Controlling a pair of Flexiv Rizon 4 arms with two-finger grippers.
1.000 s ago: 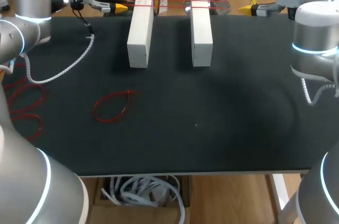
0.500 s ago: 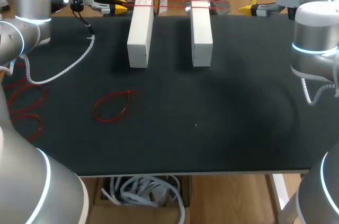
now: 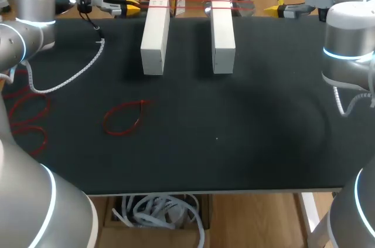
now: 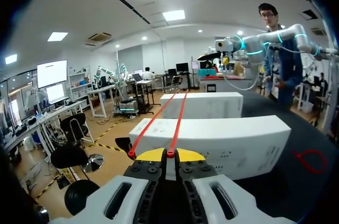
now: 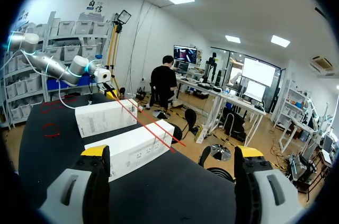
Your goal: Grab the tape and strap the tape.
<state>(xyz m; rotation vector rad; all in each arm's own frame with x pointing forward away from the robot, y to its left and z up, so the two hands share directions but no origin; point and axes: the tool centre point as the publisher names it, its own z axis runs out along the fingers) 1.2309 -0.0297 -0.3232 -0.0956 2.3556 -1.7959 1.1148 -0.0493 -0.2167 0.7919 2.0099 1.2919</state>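
The red tape (image 3: pixel 221 6) is stretched taut in two thin strands across the far ends of both white blocks, near the upper middle of the head view. It runs from the left block (image 3: pixel 155 40) over to the right block (image 3: pixel 222 37) and a little past it. We cannot make out what holds it at that end.

At its other end the tape is in our left gripper (image 3: pixel 132 6), in the upper left of the head view, just beside the left block. In the left wrist view the two yellow tips are pressed together with only the right strand pinched between them. The strands lead straight ahead over the nearer block and on to the one behind it.

Our right gripper (image 3: pixel 280 9) hangs in the upper right of the head view, well apart from the right block. In the right wrist view its fingers (image 5: pixel 96 155) stand wide apart with nothing between them, and the two blocks lie ahead of them.

Both blocks lie side by side and parallel on the black table (image 3: pixel 234 131). A loose red loop (image 3: pixel 123 118) lies flat on the table left of the middle, well apart from the blocks. More red loops (image 3: pixel 26 116) lie at the left edge. A white coiled cable (image 3: pixel 76 72) hangs from the left arm and trails across the upper left of the table.
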